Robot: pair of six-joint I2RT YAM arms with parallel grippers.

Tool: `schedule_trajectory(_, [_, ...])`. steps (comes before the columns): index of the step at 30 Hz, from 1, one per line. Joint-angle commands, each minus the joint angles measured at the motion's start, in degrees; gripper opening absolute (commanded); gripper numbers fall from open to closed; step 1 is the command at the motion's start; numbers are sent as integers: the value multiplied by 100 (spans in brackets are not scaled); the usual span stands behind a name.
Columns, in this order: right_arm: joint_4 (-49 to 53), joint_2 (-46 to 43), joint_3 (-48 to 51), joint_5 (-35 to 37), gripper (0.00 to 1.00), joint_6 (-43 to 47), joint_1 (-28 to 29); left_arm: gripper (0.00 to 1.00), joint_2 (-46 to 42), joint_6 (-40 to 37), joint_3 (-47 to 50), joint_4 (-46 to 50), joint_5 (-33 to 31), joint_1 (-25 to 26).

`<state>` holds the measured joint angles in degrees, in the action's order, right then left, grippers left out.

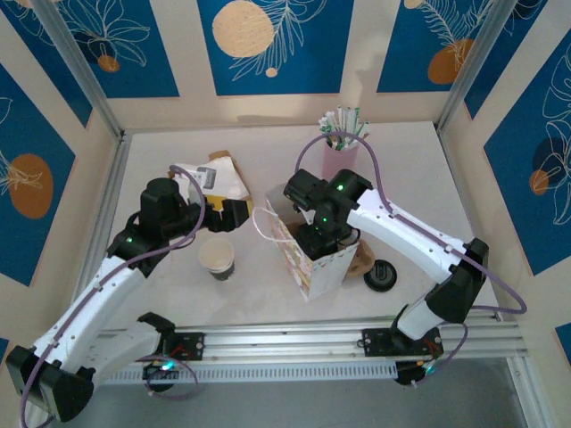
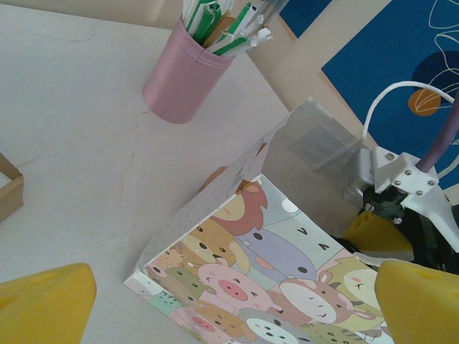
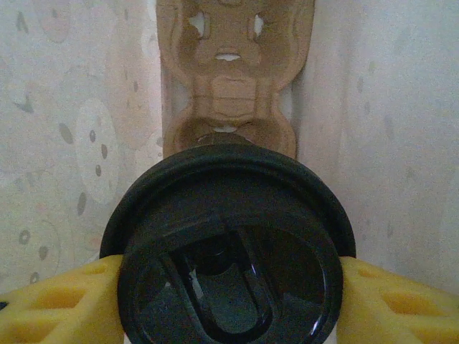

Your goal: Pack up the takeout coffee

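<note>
Takeout coffee (image 3: 228, 244) (right pincer (image 3: 229, 295)) inside bag (image 3: 391, 143)

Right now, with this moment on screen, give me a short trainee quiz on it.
1. True or false: the right tool grips the lidded cup.
2. What lies deeper in the bag, past the cup? A) cardboard cup carrier B) spoon C) napkins
3. Fill in: the left tool is ___.
Key: 1 true; 2 A; 3 open.
</note>
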<state>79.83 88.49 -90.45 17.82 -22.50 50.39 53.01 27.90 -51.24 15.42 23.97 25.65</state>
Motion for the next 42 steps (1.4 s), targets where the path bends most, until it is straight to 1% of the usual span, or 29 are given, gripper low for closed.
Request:
schedule_trajectory(1, [-57, -156, 81, 19, 57, 72, 23, 100, 21, -165, 14, -142, 25, 59])
schedule_trajectory(18, [-20, -60, 79, 142, 57, 6, 41, 100, -19, -188, 27, -110, 12, 56])
schedule_trajectory(29, [246, 81, 0, 95, 57, -122, 42, 100, -41, -197, 34, -117, 7, 63])
schedule_trajectory(42, [284, 175, -1, 82, 57, -143, 29, 100, -76, -197, 33, -102, 11, 63])
